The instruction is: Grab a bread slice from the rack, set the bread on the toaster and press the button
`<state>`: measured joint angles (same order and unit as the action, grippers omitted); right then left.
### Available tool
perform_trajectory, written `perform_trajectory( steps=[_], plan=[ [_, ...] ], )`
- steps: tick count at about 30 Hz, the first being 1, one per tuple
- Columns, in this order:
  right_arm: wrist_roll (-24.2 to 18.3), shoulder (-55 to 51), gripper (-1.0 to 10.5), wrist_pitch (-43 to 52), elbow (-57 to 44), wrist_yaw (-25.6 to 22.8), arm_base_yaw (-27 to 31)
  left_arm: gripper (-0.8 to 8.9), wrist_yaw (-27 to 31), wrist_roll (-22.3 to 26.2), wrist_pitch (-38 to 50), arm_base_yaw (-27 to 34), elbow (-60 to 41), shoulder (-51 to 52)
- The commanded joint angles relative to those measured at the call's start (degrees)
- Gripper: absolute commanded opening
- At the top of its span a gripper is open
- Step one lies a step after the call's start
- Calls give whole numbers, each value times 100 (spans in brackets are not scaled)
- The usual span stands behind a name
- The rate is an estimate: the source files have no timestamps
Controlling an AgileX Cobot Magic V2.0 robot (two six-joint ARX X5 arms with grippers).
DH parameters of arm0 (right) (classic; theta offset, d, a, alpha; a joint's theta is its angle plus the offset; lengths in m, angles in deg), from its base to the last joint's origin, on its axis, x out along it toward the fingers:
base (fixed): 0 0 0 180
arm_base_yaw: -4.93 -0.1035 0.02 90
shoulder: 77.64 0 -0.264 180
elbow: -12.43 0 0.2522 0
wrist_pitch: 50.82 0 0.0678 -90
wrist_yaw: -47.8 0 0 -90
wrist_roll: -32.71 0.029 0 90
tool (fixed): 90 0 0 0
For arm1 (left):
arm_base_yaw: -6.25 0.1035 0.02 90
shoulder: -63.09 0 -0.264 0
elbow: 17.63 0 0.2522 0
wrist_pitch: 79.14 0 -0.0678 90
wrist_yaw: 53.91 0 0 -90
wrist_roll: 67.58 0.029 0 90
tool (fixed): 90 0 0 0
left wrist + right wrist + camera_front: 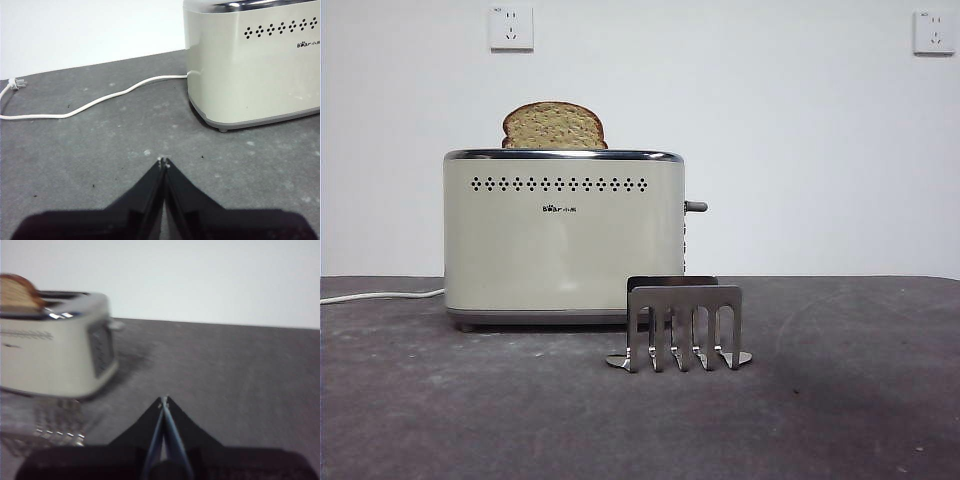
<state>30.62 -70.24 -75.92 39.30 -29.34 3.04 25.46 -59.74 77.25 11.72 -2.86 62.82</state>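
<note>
The slice of bread (554, 126) stands in the toaster's slot, its domed top sticking out above the chrome rim; it also shows in the right wrist view (17, 292). The cream-white toaster (563, 235) stands at the back of the table, left of the middle. Its button (695, 207), a dark lever knob, sticks out from the right side, high up. The metal rack (682, 325) stands empty in front of the toaster's right corner. My left gripper (163, 162) is shut and empty, low over the table left of the toaster (250, 60). My right gripper (164, 401) is shut and empty, right of the toaster (55, 352).
A white power cord (95, 102) runs from the toaster's left side across the dark grey table (840, 400) to a plug (15, 83). Two wall sockets (511, 28) sit on the white wall behind. Neither arm shows in the front view.
</note>
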Motion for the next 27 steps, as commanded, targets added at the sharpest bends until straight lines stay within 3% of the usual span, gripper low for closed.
perform_trajectory(
  steps=[1,9,27],
  plan=[
    [280,-278,1,101,-459,-297,7,-3,7,-37,15,15,-85,9],
    [573,-734,1,96,-1235,-426,7,-3,7,-37,15,15,-85,9],
    [632,-730,1,105,-1261,-442,0,-3,4,-37,17,15,-85,9]
  ],
)
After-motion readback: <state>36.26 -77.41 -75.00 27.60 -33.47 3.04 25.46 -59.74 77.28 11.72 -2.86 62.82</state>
